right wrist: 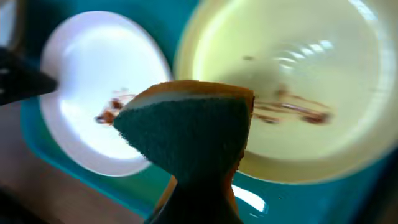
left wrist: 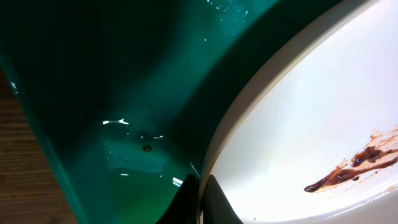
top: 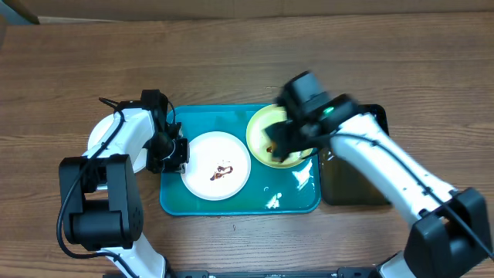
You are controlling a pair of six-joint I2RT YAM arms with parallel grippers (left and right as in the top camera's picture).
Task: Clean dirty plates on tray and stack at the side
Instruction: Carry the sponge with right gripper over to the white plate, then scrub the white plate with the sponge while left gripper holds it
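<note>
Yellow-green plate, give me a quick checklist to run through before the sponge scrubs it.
1. Sponge held in the right gripper: ok.
2. Yellow-green plate lying inside the teal tray: ok.
3. Sponge over the yellow-green plate: ok.
4. Sponge touching that plate: not yet, it is held above it.
5. Brown smear wiped off: not ok, it shows at the plate's centre.
6. Left gripper clamped on the white plate: cannot tell; its fingers straddle the left rim.

A brown wood-grain table (top: 231, 54), evenly and softly lit, fills the overhead view on every side.
</note>
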